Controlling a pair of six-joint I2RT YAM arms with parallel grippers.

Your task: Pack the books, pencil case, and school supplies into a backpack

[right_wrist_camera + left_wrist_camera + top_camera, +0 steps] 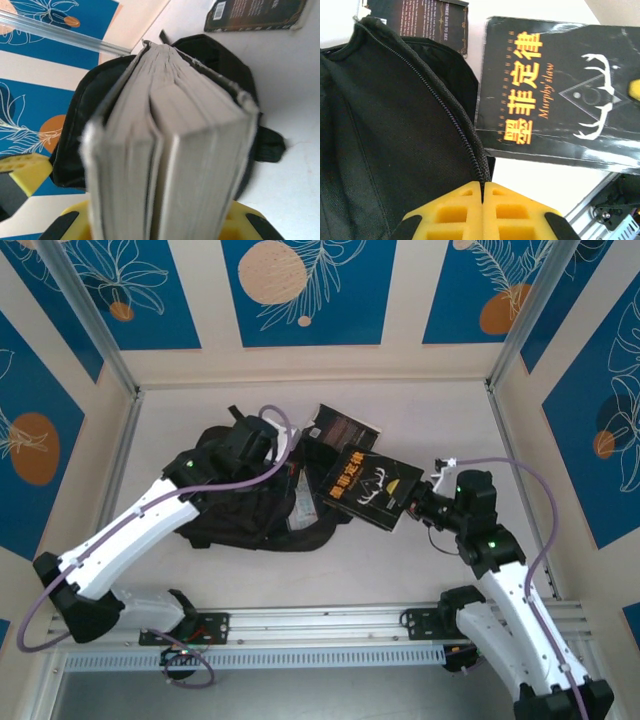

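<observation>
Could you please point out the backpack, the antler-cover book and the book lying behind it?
backpack [250, 522], top view, main fabric body.
antler-cover book [371, 486], top view, front cover.
book lying behind it [345, 429], top view, back cover.

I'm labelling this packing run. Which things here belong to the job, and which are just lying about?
Job: backpack; black-and-orange book, gripped by the right arm; black-and-gold book, lying on the table.
Not part of it: metal rail at the near edge; blue patterned wall panels.
</observation>
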